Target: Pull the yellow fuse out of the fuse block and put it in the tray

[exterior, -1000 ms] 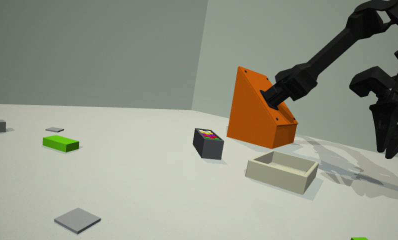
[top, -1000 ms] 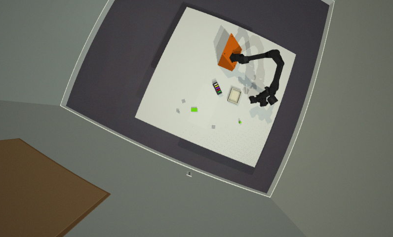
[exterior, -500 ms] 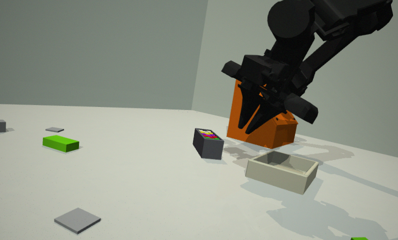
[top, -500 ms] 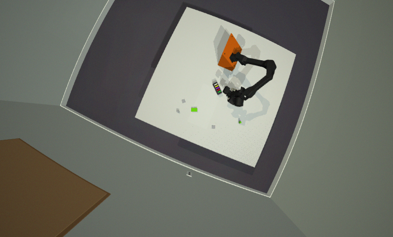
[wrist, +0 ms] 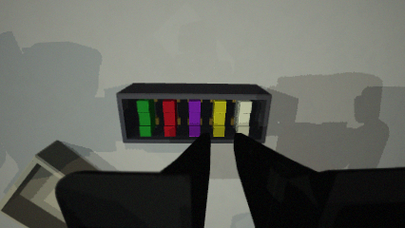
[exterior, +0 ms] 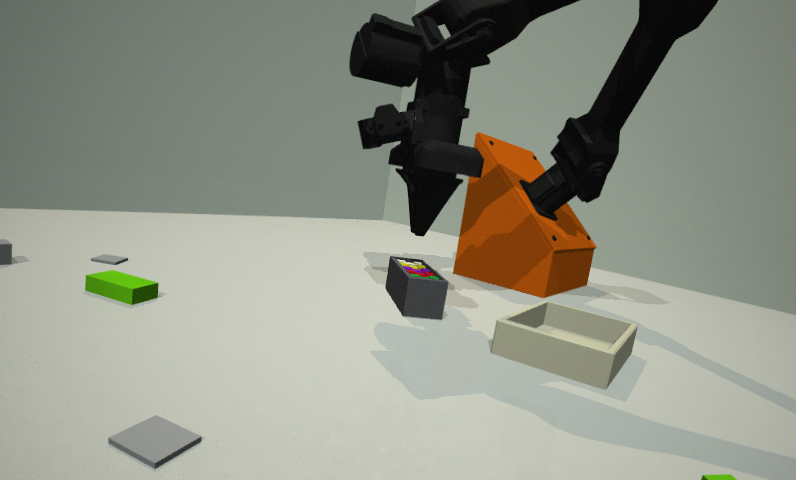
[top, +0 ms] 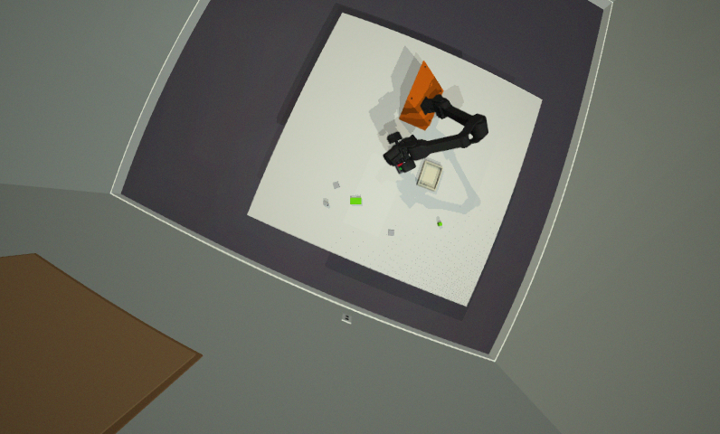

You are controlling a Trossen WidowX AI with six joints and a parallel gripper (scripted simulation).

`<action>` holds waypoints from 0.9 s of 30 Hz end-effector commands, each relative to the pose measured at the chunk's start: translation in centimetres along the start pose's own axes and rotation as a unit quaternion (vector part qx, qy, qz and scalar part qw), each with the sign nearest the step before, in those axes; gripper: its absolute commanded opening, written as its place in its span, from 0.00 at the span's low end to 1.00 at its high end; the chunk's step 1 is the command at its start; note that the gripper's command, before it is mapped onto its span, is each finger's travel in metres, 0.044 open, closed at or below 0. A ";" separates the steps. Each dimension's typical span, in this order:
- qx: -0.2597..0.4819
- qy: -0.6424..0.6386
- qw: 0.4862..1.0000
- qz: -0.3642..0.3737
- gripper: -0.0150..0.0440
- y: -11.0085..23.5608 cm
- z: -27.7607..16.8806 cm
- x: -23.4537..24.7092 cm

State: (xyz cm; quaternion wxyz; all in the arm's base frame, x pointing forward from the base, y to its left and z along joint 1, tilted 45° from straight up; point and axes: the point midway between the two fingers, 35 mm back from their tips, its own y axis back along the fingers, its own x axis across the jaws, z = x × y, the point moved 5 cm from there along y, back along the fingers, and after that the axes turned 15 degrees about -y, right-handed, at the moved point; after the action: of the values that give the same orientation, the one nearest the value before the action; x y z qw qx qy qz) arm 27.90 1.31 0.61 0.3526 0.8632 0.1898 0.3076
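Observation:
The dark fuse block [exterior: 424, 300] [wrist: 195, 89] stands upright on the table. In the wrist view it holds a row of green, red, purple, yellow and white fuses. The yellow fuse [wrist: 219, 117] is seated between the purple fuse [wrist: 194, 117] and the white fuse [wrist: 244, 114]. My gripper [wrist: 221, 140] [exterior: 419, 232] is slightly open and empty. It points down above the block, clear of it; its tips appear just below the yellow fuse in the wrist view. The beige tray [top: 430, 174] [exterior: 551, 355] [wrist: 65, 157] is empty beside the block. In the top view the gripper mostly hides the block.
The orange arm base [top: 420, 95] [exterior: 500, 237] stands behind the block. A green block [top: 355, 200] [exterior: 116, 285], a grey block [top: 326, 202] [exterior: 0, 252] and grey flat squares [top: 391, 231] [exterior: 154, 440] lie farther off. A small green piece [top: 439, 223] lies beyond the tray.

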 end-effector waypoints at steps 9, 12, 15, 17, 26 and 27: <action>0.006 -0.005 1.000 0.005 0.38 -0.8 0.0 -0.3; 0.006 -0.005 1.000 0.005 0.38 -1.1 0.1 -0.3; 0.006 -0.005 1.000 0.005 0.38 -1.4 0.1 -0.3; 0.006 -0.005 1.000 0.005 0.38 -1.6 0.1 -0.3; 0.007 -0.005 1.000 0.005 0.38 -2.5 0.0 -0.4; 0.007 -0.005 1.000 0.005 0.38 -2.6 0.0 -0.4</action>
State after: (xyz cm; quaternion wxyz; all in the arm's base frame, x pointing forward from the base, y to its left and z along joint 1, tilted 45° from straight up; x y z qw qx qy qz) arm 27.48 2.58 -1.15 0.3473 0.8666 0.1871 0.3056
